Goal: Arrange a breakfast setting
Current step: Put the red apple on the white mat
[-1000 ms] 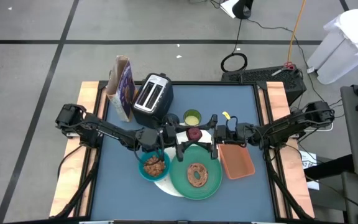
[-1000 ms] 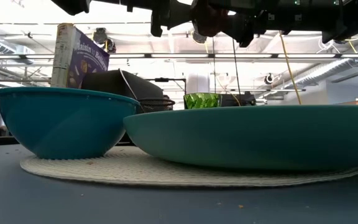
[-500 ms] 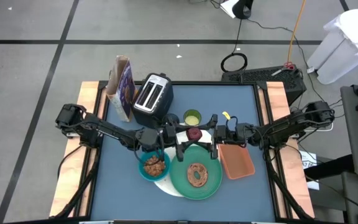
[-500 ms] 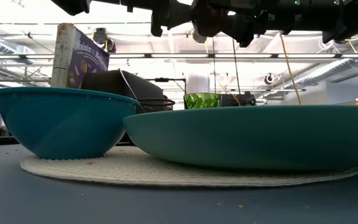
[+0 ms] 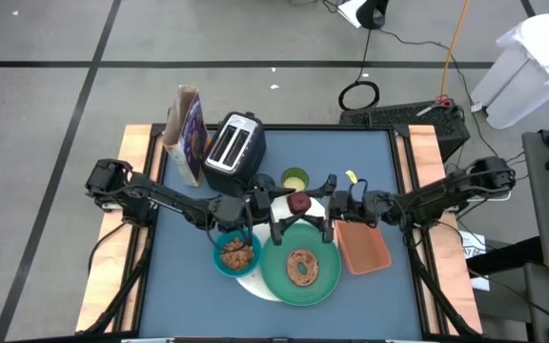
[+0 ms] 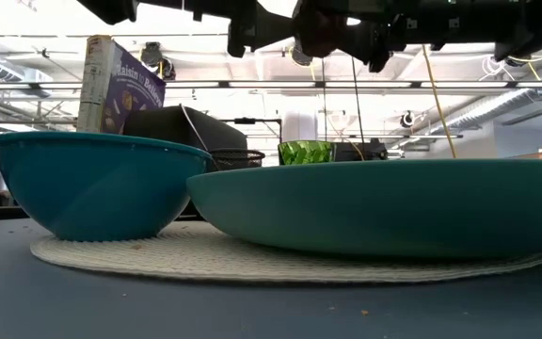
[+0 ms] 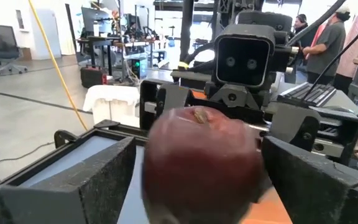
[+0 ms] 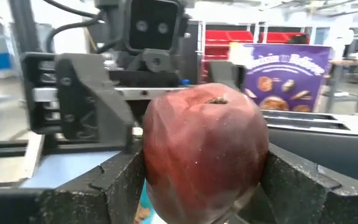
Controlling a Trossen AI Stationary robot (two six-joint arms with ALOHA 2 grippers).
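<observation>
Right jaws grip red fruit [image 8: 205,153]; left jaws stand clear.

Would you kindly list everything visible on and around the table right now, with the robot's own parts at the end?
green plate: one, large, green, front centre of the table, holding a brown round pastry.
teal bowl: one, teal, left of the green plate, brown food inside.
woven mat: one, off-white, under bowl and plate.
yellow-green cup: one, behind the grippers.
toaster: one, silver-black, back left.
cereal box: one, purple, left of the toaster.
orange tray: one, right of the plate.
red fruit: one, dark red, held above the table.
left gripper: open, fingers apart from the fruit.
right gripper: shut on the fruit.
</observation>
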